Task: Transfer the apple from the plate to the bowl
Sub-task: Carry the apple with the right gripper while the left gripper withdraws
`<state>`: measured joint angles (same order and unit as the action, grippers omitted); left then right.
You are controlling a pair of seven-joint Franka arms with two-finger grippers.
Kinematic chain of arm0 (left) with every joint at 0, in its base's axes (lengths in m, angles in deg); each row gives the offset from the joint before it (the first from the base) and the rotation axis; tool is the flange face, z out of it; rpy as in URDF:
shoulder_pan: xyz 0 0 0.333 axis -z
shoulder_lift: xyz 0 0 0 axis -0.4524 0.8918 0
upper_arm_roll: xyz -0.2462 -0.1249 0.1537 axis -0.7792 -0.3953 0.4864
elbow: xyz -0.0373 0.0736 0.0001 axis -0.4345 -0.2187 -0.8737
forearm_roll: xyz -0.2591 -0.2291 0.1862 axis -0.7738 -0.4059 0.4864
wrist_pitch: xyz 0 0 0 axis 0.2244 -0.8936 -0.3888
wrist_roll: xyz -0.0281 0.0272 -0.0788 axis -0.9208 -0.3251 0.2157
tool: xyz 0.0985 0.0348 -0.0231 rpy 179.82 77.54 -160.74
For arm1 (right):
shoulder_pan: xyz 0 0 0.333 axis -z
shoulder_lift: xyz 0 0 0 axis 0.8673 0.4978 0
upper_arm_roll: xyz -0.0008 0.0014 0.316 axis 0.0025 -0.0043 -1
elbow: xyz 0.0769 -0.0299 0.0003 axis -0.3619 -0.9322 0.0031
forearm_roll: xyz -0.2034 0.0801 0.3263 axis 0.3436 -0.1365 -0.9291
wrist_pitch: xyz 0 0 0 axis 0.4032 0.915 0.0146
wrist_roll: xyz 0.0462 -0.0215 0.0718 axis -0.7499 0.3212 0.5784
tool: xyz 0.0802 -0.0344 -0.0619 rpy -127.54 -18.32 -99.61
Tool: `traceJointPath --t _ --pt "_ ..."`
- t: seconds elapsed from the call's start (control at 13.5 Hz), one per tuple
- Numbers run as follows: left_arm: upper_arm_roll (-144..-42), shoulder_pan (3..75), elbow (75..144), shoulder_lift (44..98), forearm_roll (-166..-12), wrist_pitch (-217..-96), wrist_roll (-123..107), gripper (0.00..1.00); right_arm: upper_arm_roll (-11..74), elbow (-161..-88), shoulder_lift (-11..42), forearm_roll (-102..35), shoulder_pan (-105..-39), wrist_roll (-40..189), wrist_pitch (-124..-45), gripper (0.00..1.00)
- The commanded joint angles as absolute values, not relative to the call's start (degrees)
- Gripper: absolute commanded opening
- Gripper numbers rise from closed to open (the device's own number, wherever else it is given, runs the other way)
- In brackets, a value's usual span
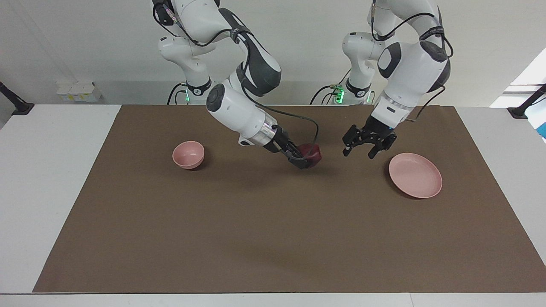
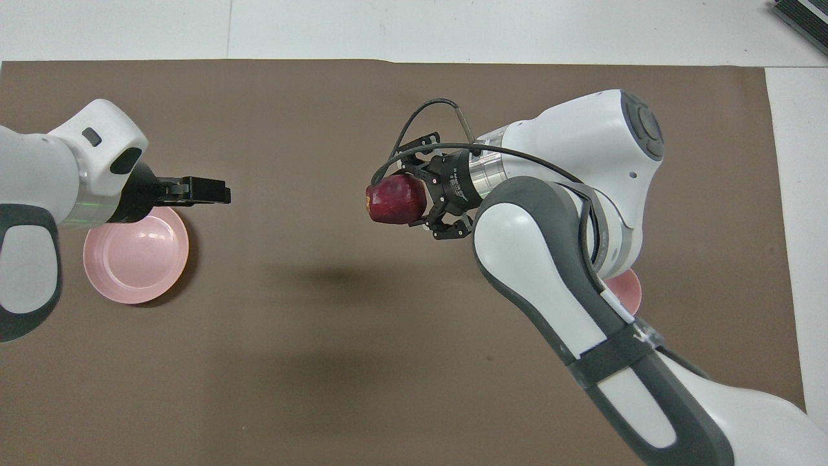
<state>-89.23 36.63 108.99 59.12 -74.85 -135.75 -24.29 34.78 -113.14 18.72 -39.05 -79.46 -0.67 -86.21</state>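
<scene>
The dark-red apple [image 1: 312, 152] [image 2: 393, 200] hangs in the air over the middle of the brown mat, with my right gripper [image 1: 307, 158] [image 2: 413, 203] shut on it. My left gripper [image 1: 358, 152] [image 2: 217, 191] is open and holds nothing; it hovers over the mat by the rim of the plate [image 1: 415, 175] [image 2: 132, 257]. The pale-pink plate lies bare toward the left arm's end of the table. The small pink bowl [image 1: 188, 154] [image 2: 632, 289] stands toward the right arm's end, with nothing in it. In the overhead view my right arm covers most of the bowl.
A brown mat [image 1: 273, 238] covers most of the white table. A small white box [image 1: 79, 91] sits by the wall past the table's corner at the right arm's end.
</scene>
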Motion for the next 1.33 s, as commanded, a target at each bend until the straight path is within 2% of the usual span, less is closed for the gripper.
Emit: traceJointPath --t 0.0,0.3,0.52,0.74,1.03,1.26 --pt "-89.73 33.85 106.34 59.58 -69.08 -133.72 -30.61 1.00 34.18 -114.20 16.20 -34.06 -76.67 2.75 -82.26 0.00" --pt "-89.65 31.13 96.33 59.75 -62.48 -122.15 -36.59 1.00 34.26 -113.94 14.44 -24.93 -74.03 11.26 -77.60 0.00" --pt "-89.56 28.05 89.56 59.75 -62.99 -113.36 -39.51 1.00 34.35 -113.94 13.12 -21.40 -71.58 22.50 -75.67 0.00" --pt "-89.12 27.26 86.65 59.93 -63.43 -107.89 -39.51 1.00 34.27 -113.94 12.85 -14.92 -67.89 34.27 -72.42 0.00" --pt "-88.51 25.50 87.69 58.96 -63.61 -107.44 -38.63 1.00 34.35 -115.51 11.63 -5.86 -64.28 49.21 -69.87 0.00" --pt "-88.33 25.32 88.05 58.87 -65.27 -107.79 -35.74 1.00 34.35 -123.14 7.51 -1.44 -62.17 59.70 -71.26 0.00"
